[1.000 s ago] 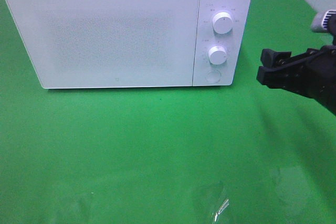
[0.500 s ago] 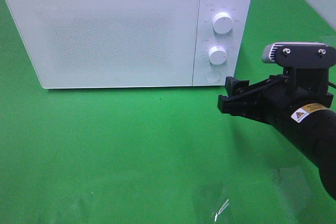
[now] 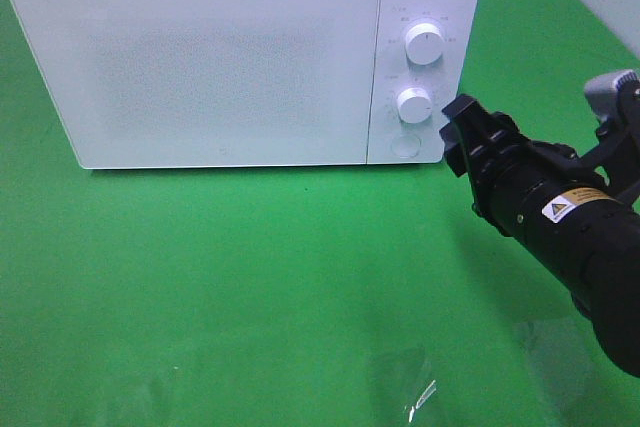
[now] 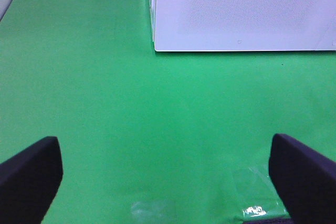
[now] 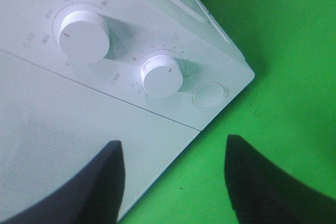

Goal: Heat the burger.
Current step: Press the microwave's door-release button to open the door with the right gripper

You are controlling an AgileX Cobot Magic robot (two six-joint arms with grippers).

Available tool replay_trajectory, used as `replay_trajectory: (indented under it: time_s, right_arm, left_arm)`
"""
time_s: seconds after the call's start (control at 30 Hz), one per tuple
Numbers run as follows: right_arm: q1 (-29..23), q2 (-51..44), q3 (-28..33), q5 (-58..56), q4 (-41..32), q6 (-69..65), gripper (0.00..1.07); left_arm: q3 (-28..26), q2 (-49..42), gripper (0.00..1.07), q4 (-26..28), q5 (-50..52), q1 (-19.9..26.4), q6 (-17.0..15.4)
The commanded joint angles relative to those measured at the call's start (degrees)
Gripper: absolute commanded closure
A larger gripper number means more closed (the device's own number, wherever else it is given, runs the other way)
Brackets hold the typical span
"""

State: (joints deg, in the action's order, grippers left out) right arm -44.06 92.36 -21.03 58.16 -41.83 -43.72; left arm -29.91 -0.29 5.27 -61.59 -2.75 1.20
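Note:
The burger is out of view in every view. The white microwave (image 3: 220, 57) stands at the back with its door shut. My right gripper (image 3: 460, 129) hovers just right of the control panel, level with the lower knob (image 3: 414, 105) and rolled onto its side. In the right wrist view its fingers (image 5: 105, 182) stand apart with nothing between them, facing the lower knob (image 5: 163, 74) and the round button (image 5: 208, 95). My left gripper (image 4: 168, 182) is open over bare green cloth, well in front of the microwave (image 4: 241, 9); the exterior high view does not show it.
The upper knob (image 3: 425, 44) sits above the lower one, and the round button (image 3: 405, 145) below it. Green cloth (image 3: 250, 277) covers the table in front of the microwave. A shiny clear patch (image 3: 415, 397) lies near the front edge.
My right arm swung in from the right edge towards the microwave's control panel, then sank and rolled its gripper sideways beside the lower knob. Its fingers narrowed somewhat.

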Motion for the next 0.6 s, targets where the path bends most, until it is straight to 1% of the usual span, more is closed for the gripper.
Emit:
replay_trajectory:
  time_s: [0.03, 0.07, 0.1, 0.13, 0.17, 0.2, 0.27, 0.3, 0.33, 0.5, 0.6]
  right_arm:
    - [-0.1, -0.1, -0.5, -0.3, 0.5, -15.0, 0.73]
    - [-0.1, -0.1, -0.5, -0.3, 0.5, -15.0, 0.73]
    - [-0.1, -0.1, -0.5, -0.3, 0.5, -18.3, 0.83]
    - [-0.1, -0.1, -0.5, -0.3, 0.5, -18.3, 0.83]
    - [-0.1, -0.1, -0.5, -0.3, 0.5, -20.2, 0.90]
    - [-0.1, -0.1, -0.5, -0.3, 0.5, -20.2, 0.90]
    - [-0.1, -0.1, -0.5, -0.6, 0.2, -23.4, 1.04]
    - [-0.1, -0.1, -0.5, -0.6, 0.2, -23.4, 1.04]
    - [-0.1, -0.1, -0.5, -1.1, 0.2, -25.7, 1.07]
    - [-0.1, 0.2, -0.5, -3.3, 0.2, -29.7, 1.07]
    - [-0.1, 2.6, -0.5, -3.2, 0.8, -32.5, 1.07]
  left_arm:
    - [0.3, -0.9, 0.06, 0.2, 0.2, 0.1, 0.2]
    - [0.3, -0.9, 0.06, 0.2, 0.2, 0.1, 0.2]
    - [0.3, -0.9, 0.06, 0.2, 0.2, 0.1, 0.2]
    - [0.3, -0.9, 0.06, 0.2, 0.2, 0.1, 0.2]
    - [0.3, -0.9, 0.06, 0.2, 0.2, 0.1, 0.2]
    - [0.3, -0.9, 0.06, 0.2, 0.2, 0.1, 0.2]
    - [0.3, -0.9, 0.06, 0.2, 0.2, 0.1, 0.2]
    - [0.3, -0.9, 0.06, 0.2, 0.2, 0.1, 0.2]
    - [0.3, -0.9, 0.06, 0.2, 0.2, 0.1, 0.2]
    - [0.3, -0.9, 0.06, 0.2, 0.2, 0.1, 0.2]
    - [0.3, -0.9, 0.06, 0.2, 0.2, 0.1, 0.2]
